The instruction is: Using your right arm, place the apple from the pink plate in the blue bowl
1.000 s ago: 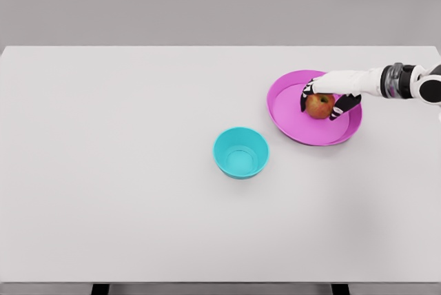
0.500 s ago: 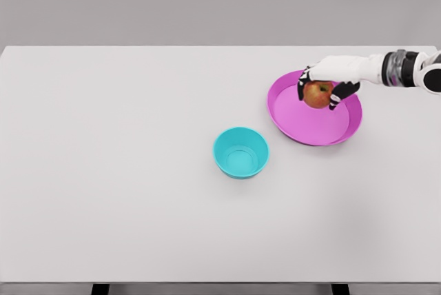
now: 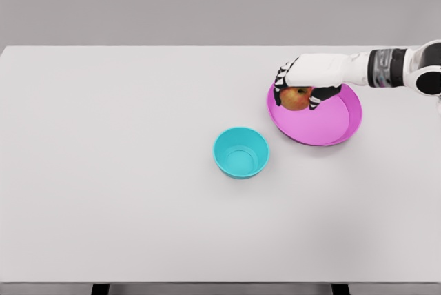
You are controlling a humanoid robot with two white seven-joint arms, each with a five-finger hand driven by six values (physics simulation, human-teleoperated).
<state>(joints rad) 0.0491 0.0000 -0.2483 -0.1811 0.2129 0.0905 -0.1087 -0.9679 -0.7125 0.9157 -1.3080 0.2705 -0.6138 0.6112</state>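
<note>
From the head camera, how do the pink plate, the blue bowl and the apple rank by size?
1. pink plate
2. blue bowl
3. apple, partly hidden by the right hand and raised nearer the camera, yet clearly smallest.

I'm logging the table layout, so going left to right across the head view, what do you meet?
Blue bowl → right hand gripping the apple → pink plate.

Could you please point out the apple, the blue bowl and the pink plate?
apple point(image 3: 297, 98), head view, its visible front.
blue bowl point(image 3: 240, 152), head view, inner floor.
pink plate point(image 3: 331, 121), head view, bare floor.
</note>
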